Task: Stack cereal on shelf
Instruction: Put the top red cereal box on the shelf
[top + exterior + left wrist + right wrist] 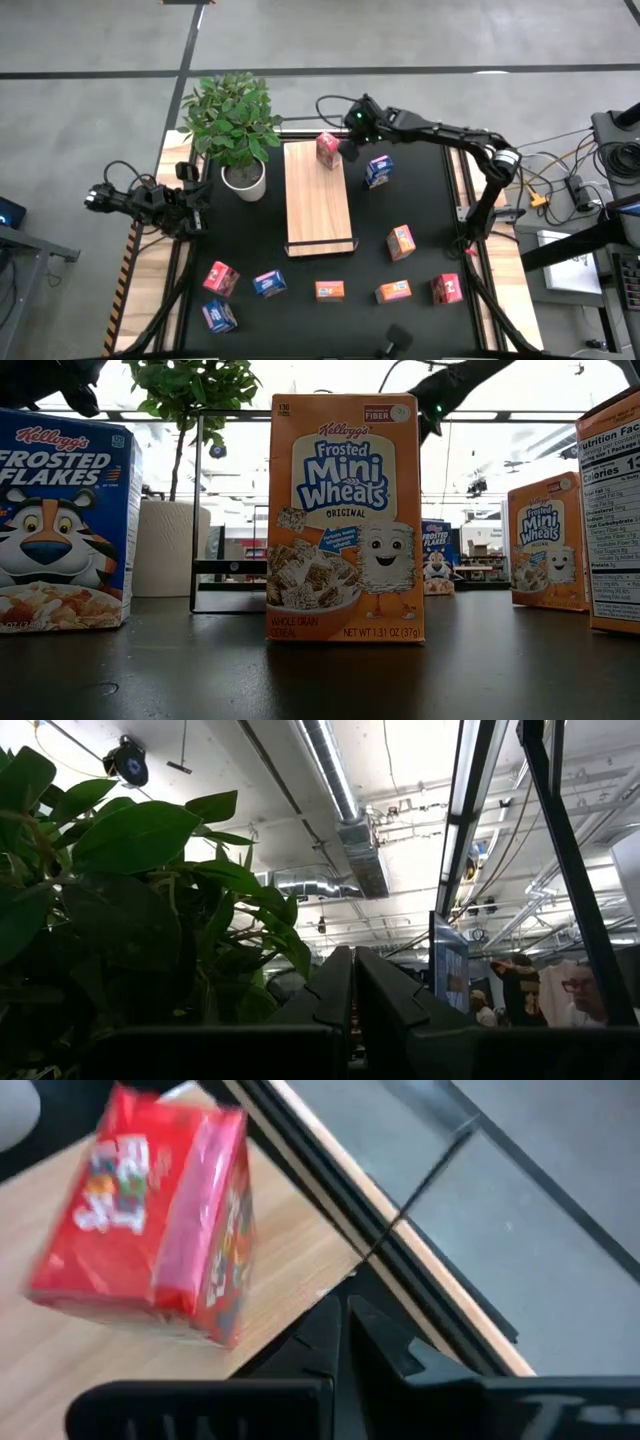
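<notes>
The shelf (318,205) is a light-wood board lying in the middle of the black table. A pink-red cereal box (327,148) (150,1220) stands on its far end. My right gripper (350,152) (345,1308) is shut and holds nothing. It slants down just right of that box, over the board's far right edge. A blue cereal box (378,170) stands on the table beside it. Several more boxes are spread along the table's near part. My left gripper (200,203) (352,990) waits at the table's left edge, shut, beside the plant.
A potted plant (240,125) in a white pot stands left of the shelf's far end. In the low view an orange box (345,520), a blue box (60,520) and two more orange ones (545,540) stand close in front. The shelf's black wire frame (195,510) rises behind them.
</notes>
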